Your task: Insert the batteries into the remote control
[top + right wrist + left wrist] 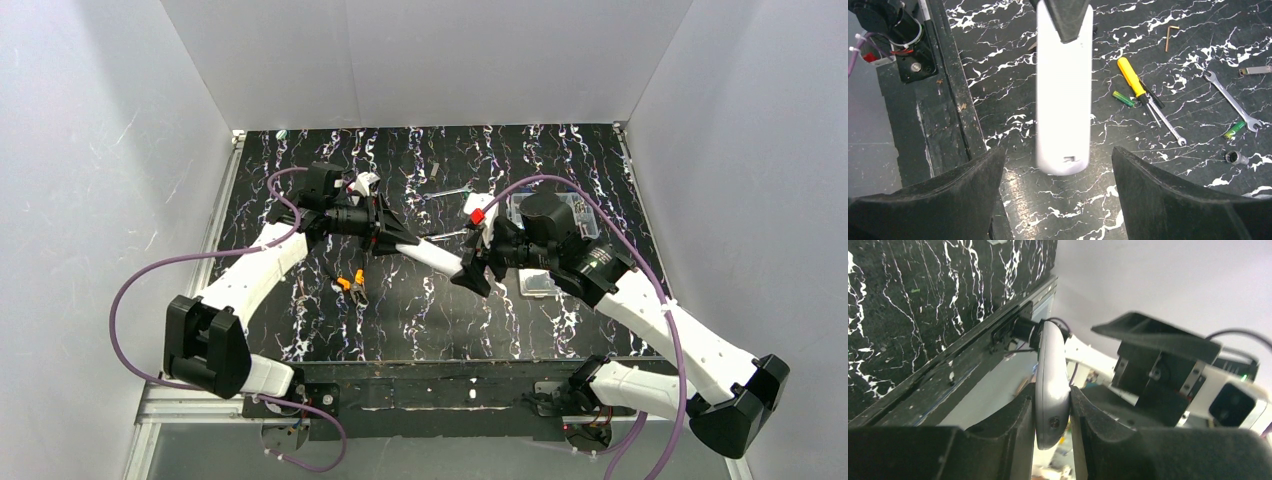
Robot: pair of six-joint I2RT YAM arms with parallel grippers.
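My left gripper (1050, 399) clamps one end of the remote control (1063, 100), which juts out above the table (420, 322) toward my right gripper (1058, 159). The free end of the remote control lies in the gap between my right fingers (958, 200) — apart from both. On the table below, in the right wrist view, one battery (1123, 98) lies right of the remote control, just beside the screwdriver (1132, 76). A wrench (1233, 100) lies farther right. A second battery (1234, 131) sits just beside its near head, with a socket (1235, 158) close by. In the top view, the pliers (350, 284) lie nearer my bases than the left gripper — the compartment box (590, 212) lies behind my right arm.
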